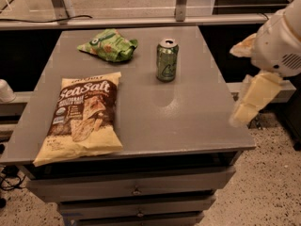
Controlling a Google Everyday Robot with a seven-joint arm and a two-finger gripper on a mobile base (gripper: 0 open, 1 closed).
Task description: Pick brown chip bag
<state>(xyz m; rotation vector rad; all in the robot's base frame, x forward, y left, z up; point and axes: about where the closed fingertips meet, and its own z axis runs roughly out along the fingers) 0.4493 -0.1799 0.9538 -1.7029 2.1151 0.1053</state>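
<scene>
fingers [256,95] apart, empty, right of the table [188,117], arm [282,36] angled downward; brown chip bag [82,117] well apart

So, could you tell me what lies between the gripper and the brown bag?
Only bare table, in the camera view: the gripper hangs off its right edge, the brown bag lies front left, the can stands farther back.

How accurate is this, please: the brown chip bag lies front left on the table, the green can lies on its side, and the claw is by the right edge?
Nearly: the camera view shows the green can standing upright. The brown chip bag is front left, the claw by the table's right edge.
</scene>
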